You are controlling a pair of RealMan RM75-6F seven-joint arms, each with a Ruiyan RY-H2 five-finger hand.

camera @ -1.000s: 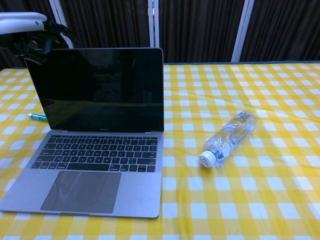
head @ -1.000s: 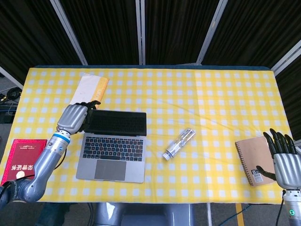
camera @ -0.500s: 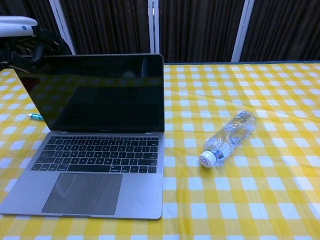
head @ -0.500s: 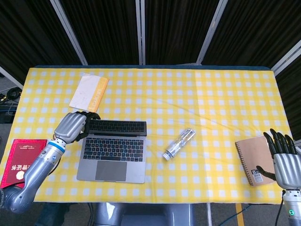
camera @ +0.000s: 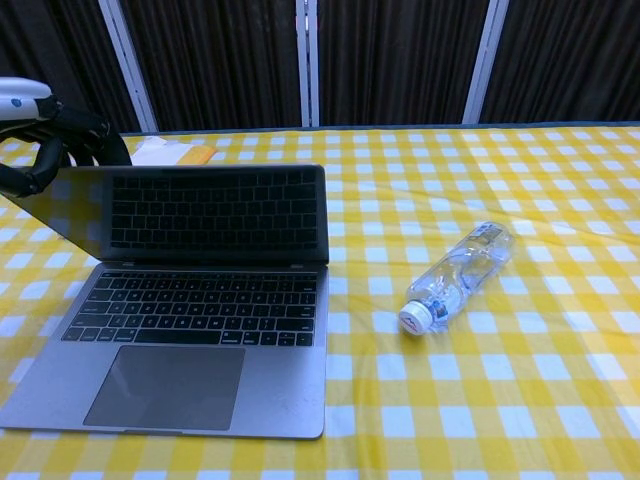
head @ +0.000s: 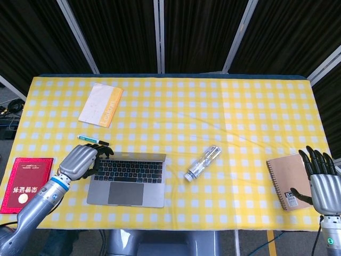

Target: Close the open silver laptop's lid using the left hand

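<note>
The silver laptop (head: 127,180) (camera: 190,330) sits at the front left of the table, its lid tilted well forward over the keyboard. My left hand (head: 80,161) (camera: 50,140) holds the lid's upper left corner, fingers curled over the edge. My right hand (head: 323,181) stays at the front right with fingers spread, holding nothing, just right of a brown spiral notebook (head: 288,179).
A clear plastic bottle (head: 203,162) (camera: 458,275) lies on its side right of the laptop. A red booklet (head: 25,182) is at the front left edge, a pen (head: 92,140) behind the laptop, and a white and orange envelope (head: 101,104) further back.
My left hand has drawn the lid forward and down; the screen went from near upright to steeply tilted. The pen behind the laptop came into sight. The right hand stayed still.
</note>
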